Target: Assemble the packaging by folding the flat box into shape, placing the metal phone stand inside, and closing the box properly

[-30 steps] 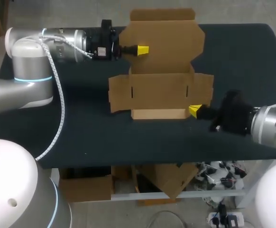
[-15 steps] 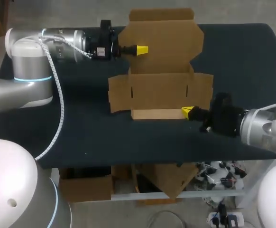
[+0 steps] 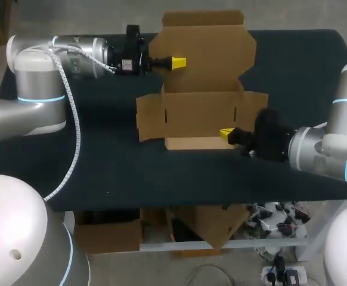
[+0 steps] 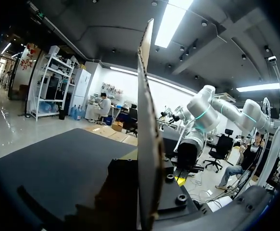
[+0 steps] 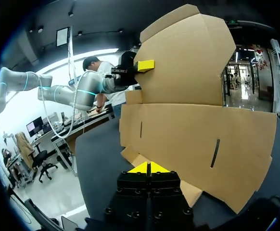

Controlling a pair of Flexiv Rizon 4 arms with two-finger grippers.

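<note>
One table: black cloth-covered table (image 3: 102, 161), carrying the only task item in sight.
Box: brown cardboard box (image 3: 203, 113), lying mid-table and only partly formed. Its tall lid panel (image 3: 203, 53) stands up at the far side. The two slotted side flaps (image 3: 149, 119) are spread outward. The low front wall (image 3: 197, 143) is raised along the near edge.
Left gripper (image 3: 178, 62): reaching in from the left at the lid panel's left edge. From its own wrist camera the card runs edge-on straight up out of the gripper, so it looks clamped on the box's lid.
Right gripper (image 3: 227, 134): yellow tips pressed together with nothing between them, their point against the front wall near its right end.
Phone stand: not visible in any view.
Progress: early, by my judgement. The side flaps are not yet folded in, the stand is not yet inside, and the lid is not yet closed.
Change over the last second: the right arm has slid leftward, from just past the box's right front corner to the front wall. The left arm and the box look unmoved.
</note>
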